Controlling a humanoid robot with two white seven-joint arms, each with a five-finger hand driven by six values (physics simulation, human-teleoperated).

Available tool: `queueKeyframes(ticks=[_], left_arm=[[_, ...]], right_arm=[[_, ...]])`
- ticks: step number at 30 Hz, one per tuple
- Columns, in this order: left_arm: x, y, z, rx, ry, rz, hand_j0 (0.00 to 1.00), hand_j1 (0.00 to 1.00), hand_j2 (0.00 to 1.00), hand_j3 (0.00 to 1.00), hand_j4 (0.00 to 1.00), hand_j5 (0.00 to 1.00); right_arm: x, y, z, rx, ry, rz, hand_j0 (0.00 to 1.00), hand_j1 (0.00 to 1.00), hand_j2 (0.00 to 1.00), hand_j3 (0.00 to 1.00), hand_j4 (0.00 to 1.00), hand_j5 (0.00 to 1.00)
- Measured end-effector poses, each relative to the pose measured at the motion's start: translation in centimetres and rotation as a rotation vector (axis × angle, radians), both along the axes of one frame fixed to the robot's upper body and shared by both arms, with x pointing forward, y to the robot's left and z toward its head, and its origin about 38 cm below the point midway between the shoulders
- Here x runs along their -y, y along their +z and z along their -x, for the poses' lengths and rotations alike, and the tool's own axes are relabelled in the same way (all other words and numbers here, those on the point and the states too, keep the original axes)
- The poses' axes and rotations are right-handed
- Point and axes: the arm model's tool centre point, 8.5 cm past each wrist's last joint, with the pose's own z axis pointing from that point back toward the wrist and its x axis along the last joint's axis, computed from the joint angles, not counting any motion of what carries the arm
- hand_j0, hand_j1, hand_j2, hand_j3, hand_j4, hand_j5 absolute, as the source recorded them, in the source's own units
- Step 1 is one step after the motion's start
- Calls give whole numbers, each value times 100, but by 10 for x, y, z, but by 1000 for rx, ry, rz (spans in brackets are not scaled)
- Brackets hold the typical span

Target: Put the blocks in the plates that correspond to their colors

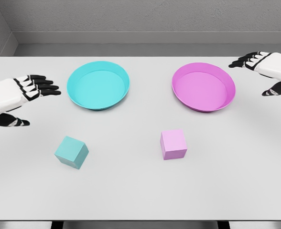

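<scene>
- The left hand (pixel 17 98) is hovering over the white table (pixel 140 191) at about 9 o'clock, fingers spread and holding nothing.
- The cyan block (pixel 71 152) is sitting on the table at about 7 o'clock, apart from everything.
- The cyan plate (pixel 98 85) is lying at about 11 o'clock, up from its block.
- The pink block (pixel 173 144) is resting near the middle, toward 5 o'clock.
- The pink plate (pixel 204 87) is lying at about 1 o'clock.
- The right hand (pixel 267 71) is hanging at about 2 o'clock, just beyond the pink plate, fingers spread and gripping nothing.
</scene>
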Motion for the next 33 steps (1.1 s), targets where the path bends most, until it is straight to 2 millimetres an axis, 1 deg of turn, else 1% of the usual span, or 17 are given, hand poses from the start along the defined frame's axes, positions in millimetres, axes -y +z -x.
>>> queueKeyframes(ticks=[2,4,6,8,9,10,12,15,17,19,21,23,28,29,30,33], left_arm=[[2,-1,0,-2,-5,-1,100,100,100,100,100,100],[4,5,-3,17,-11,1,100,100,100,100,100,100],[3,1,-1,2,-11,-2,100,100,100,100,100,100],[2,-12,4,-53,-9,-7,100,100,100,100,100,100],[1,-19,8,-84,-8,-3,100,100,100,100,100,100],[1,-26,11,-115,-6,5,100,100,100,100,100,100],[2,-40,17,-172,-7,11,100,100,100,100,100,100],[4,-53,23,-228,-12,10,100,100,100,100,100,100],[10,-61,25,-265,-30,2,100,100,100,100,100,100],[18,-70,26,-296,-53,-5,98,98,98,98,98,98],[22,-75,27,-317,-64,-3,97,97,97,97,97,97],[28,-79,27,-330,-76,12,96,96,96,96,96,96],[42,-86,27,-347,-103,41,96,96,96,96,96,96],[45,-88,27,-348,-109,49,96,96,96,96,96,96],[47,-89,27,-349,-114,55,96,96,96,96,96,96],[51,-90,26,-349,-121,64,96,96,96,96,96,96]], right_arm=[[1,0,0,-1,-1,2,100,100,100,100,100,100],[1,4,-1,10,-2,3,100,100,100,100,100,100],[3,7,-1,18,-8,-1,100,100,100,100,100,100],[4,8,0,22,-11,-3,100,100,100,100,100,100],[-1,6,3,24,4,3,100,100,100,100,100,100],[-11,5,7,29,34,9,100,100,100,100,100,100],[-36,13,9,62,103,16,100,100,100,100,100,100],[-67,24,6,102,184,55,100,100,100,100,100,100],[-85,21,6,97,236,86,100,100,100,100,100,100],[-102,12,11,77,291,118,100,100,100,100,100,100],[-113,3,17,67,326,157,100,100,100,100,100,100],[-123,0,23,70,362,182,100,100,100,100,100,100],[-140,4,30,93,419,205,100,100,100,100,100,100],[-144,10,28,108,430,212,100,100,100,100,100,100],[-147,12,29,111,442,218,100,100,100,100,100,100],[-155,3,33,76,475,210,100,100,100,100,100,100]])
